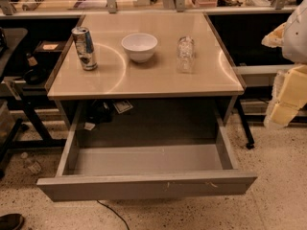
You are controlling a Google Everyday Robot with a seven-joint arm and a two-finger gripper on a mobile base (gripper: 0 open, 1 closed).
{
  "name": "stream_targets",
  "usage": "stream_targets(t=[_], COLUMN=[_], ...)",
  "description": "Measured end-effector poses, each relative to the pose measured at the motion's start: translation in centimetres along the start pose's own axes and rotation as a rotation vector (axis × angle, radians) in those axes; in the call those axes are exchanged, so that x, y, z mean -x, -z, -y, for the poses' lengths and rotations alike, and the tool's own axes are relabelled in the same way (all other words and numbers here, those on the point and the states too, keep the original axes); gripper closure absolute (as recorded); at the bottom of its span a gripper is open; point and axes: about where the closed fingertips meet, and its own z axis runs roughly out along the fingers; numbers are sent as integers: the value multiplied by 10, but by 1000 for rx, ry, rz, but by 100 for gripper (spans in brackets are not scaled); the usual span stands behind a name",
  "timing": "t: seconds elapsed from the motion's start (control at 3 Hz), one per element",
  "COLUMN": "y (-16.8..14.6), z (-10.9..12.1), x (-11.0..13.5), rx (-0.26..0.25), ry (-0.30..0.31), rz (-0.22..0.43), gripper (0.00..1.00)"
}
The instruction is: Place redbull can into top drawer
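Note:
The redbull can (85, 48) stands upright on the left side of the beige table (144, 78), near its left edge. The top drawer (146, 169) is pulled wide open below the table's front edge, and its grey inside holds a few small things at the back left. My gripper (285, 99) is at the right edge of the view, off the table's right side and well above tabletop height. It is far from the can and holds nothing that I can see.
A white bowl (139, 46) sits at the table's middle and a clear glass (185, 54) stands to its right. A dark desk and chair legs (21, 104) stand to the left. A cable (112, 214) lies on the speckled floor below the drawer front.

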Motion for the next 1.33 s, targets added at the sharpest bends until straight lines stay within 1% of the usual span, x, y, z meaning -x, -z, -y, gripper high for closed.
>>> stream_targets(t=[0.33, 0.67, 1.0, 1.33], y=[0, 1, -2, -7], z=[0, -2, -8, -13], x=[0, 7, 34, 75], rx=[0, -6, 0, 15], ry=[0, -13, -32, -44], rz=[0, 24, 85, 160], gripper=[0, 0, 0, 0])
